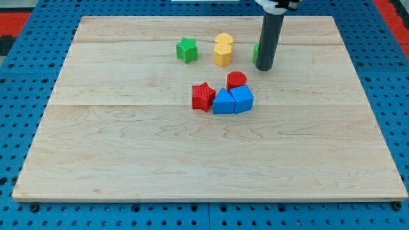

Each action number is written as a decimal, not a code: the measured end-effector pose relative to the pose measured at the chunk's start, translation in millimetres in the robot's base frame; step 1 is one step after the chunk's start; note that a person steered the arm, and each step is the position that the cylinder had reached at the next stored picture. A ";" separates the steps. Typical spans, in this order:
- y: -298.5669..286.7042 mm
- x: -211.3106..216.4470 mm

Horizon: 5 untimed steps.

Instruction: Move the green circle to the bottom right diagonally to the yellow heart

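Note:
The yellow heart (222, 50) stands near the view's top centre of the wooden board (128, 153). The green circle (255, 53) is to its right, mostly hidden behind my rod; only a thin green edge shows. My tip (264, 68) rests on the board right in front of the green circle, touching or nearly touching it, about a block's width right of the yellow heart.
A green star (186, 50) sits left of the yellow heart. Below them is a cluster: a red star (203, 96), a red circle (237, 80), a blue triangle-like block (223, 101) and a blue cube (243, 98).

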<state>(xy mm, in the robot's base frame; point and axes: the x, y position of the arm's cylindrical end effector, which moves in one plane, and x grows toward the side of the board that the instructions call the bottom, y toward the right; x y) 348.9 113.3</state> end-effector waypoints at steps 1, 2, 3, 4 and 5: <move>39.6 0.4; 32.0 -24.2; -39.7 -39.0; -51.9 -38.1; -41.4 -24.3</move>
<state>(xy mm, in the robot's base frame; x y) 324.6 71.9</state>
